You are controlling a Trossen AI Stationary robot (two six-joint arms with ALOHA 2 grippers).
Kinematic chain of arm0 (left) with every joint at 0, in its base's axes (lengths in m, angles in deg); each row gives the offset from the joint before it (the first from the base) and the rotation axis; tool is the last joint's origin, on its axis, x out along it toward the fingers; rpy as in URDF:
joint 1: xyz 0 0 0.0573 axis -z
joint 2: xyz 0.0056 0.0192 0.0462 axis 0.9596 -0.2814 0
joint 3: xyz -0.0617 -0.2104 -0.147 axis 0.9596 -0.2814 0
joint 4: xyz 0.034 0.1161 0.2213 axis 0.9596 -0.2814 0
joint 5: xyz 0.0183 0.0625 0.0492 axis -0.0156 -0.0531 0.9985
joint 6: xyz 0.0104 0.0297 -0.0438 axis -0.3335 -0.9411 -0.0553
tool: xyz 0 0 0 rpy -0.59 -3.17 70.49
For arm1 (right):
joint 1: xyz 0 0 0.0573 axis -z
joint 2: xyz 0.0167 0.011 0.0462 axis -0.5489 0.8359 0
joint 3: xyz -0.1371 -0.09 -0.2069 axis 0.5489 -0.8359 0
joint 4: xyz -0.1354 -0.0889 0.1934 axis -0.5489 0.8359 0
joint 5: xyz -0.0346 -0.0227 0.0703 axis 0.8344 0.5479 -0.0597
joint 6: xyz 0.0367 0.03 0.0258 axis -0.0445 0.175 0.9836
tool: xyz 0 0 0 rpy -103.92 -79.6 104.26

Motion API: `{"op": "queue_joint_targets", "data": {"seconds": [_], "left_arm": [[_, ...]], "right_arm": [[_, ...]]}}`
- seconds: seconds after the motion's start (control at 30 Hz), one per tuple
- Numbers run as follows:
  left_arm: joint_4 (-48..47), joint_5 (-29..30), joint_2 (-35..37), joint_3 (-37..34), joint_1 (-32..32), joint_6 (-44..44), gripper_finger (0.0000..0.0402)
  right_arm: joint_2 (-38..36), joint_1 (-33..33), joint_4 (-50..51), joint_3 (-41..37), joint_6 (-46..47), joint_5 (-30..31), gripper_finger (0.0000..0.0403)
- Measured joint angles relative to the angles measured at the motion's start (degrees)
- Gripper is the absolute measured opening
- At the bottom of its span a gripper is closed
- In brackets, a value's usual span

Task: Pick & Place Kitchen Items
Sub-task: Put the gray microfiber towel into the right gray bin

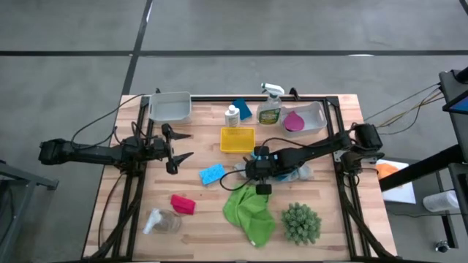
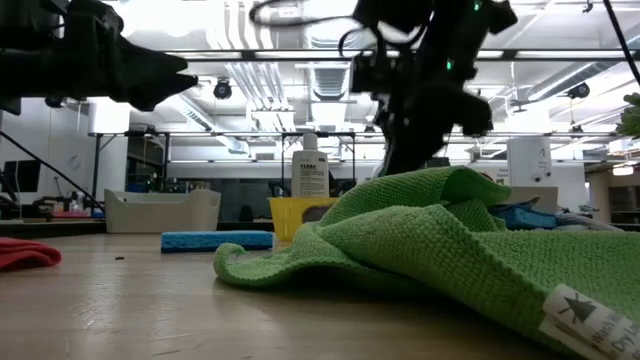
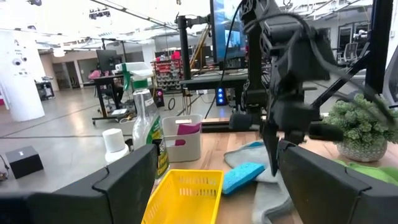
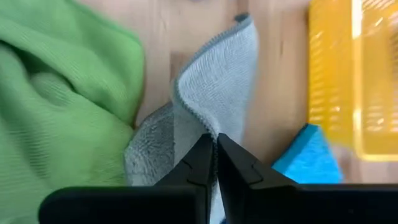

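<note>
The green cloth (image 2: 450, 250) hides most of the table behind it.

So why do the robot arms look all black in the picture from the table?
Low view: bright ceiling lights glare behind them, so the right pincer and left pincer show as dark shapes above the green cloth; high view: even light, no glare.

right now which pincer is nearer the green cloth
Right. The right pincer is shut on the grey cloth, beside the green cloth. The left pincer is open, far off toward the table's left side.
</note>
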Motion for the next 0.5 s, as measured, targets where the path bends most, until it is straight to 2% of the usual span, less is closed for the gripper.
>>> {"op": "queue_joint_targets", "data": {"seconds": [0.5], "left_arm": [[0.62, -0.02, 0.00, 0.00, 0.00, -0.22, 0.0331]], "right_arm": [[-22.34, 0.00, -1.66, -0.77, -5.24, 2.52, 0.0018]]}}
